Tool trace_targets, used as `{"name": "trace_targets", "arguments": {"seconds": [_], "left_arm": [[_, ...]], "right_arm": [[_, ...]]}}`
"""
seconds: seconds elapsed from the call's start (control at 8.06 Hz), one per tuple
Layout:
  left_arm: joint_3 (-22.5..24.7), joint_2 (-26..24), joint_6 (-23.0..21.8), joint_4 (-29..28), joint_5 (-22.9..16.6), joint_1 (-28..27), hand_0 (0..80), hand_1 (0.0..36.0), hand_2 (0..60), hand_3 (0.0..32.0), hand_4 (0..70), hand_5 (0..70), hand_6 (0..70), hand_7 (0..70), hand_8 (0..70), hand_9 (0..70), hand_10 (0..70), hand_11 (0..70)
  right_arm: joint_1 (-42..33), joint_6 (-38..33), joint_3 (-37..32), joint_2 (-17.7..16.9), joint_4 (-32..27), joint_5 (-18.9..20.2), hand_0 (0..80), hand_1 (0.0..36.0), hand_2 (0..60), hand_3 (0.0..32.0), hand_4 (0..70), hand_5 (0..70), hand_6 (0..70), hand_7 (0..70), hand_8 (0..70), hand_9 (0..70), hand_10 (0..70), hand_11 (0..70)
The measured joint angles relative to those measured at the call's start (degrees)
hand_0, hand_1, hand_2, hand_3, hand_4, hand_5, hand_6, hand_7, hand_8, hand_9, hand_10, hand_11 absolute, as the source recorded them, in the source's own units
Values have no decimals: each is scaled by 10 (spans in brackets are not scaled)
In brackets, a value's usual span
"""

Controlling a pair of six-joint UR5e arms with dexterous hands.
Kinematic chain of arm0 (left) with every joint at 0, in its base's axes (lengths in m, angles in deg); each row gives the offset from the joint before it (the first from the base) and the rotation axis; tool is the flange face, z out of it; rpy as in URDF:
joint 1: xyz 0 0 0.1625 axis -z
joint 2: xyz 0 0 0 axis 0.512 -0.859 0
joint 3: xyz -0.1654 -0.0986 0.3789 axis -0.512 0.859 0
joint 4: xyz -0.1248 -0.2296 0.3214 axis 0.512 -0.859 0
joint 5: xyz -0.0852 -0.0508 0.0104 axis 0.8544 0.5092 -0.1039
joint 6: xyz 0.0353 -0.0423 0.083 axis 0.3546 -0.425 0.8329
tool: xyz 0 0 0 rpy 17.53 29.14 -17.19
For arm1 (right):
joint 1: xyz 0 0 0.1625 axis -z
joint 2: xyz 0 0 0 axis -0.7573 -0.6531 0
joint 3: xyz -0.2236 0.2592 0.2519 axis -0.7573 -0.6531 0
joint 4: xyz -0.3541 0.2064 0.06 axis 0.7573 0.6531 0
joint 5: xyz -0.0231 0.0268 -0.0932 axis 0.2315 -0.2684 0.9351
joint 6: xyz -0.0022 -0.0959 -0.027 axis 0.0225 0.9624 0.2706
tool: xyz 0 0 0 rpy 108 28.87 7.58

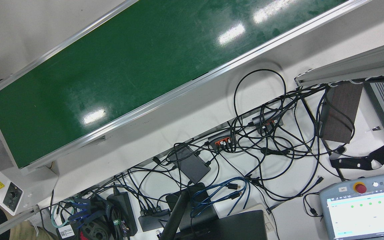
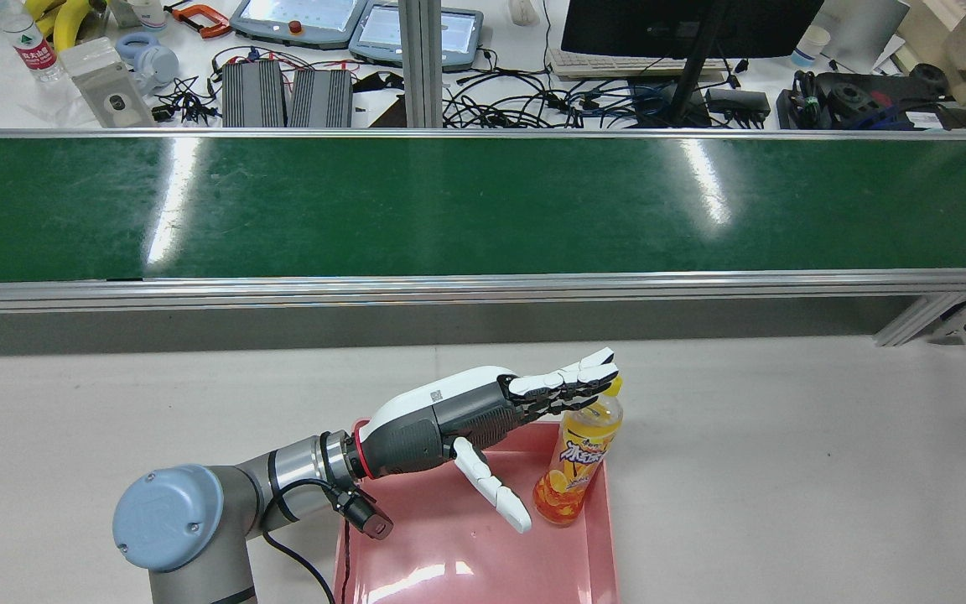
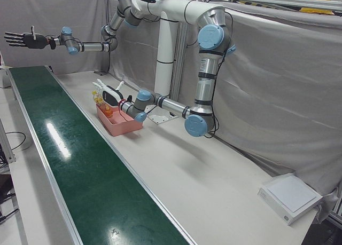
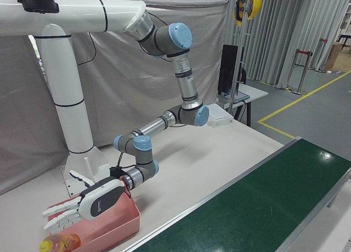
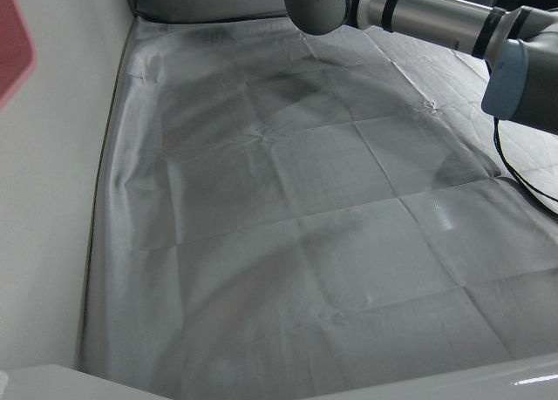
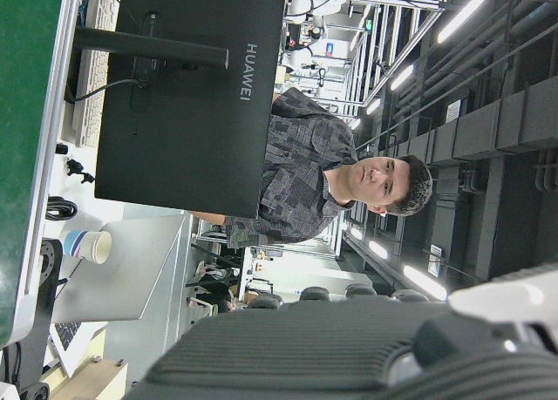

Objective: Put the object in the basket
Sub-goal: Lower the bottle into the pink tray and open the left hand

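An orange-drink bottle (image 2: 575, 470) with a yellow cap leans against the rim at the right end of the pink basket (image 2: 449, 554). My left hand (image 2: 483, 411) hovers over the basket, open, with its fingers stretched straight out by the bottle's neck and the thumb hanging apart. Whether the fingers touch the bottle I cannot tell. The right-front view shows the same left hand (image 4: 82, 205) above the basket (image 4: 123, 224), with the bottle (image 4: 57, 242) below its fingertips. My right hand (image 3: 21, 39) is held high beyond the conveyor's far end, open with fingers spread and nothing in it.
The green conveyor belt (image 2: 483, 210) runs across the table beyond the basket. Behind it is a desk with cables, pendants and a monitor (image 6: 192, 95), with a person seated behind the monitor. A white box (image 3: 291, 197) lies at the table's far corner.
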Motion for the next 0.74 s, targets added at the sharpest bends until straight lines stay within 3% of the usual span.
{"name": "trace_targets", "arguments": {"seconds": [0.74], "left_arm": [[55,5,-5,26,0,11,511,118,0,0,157,45,0,15,41,78,43,76]], "right_arm": [[0,-1,0,0,0,0,0,0,0,0,0,0,0,0,0,0,0,0]]}}
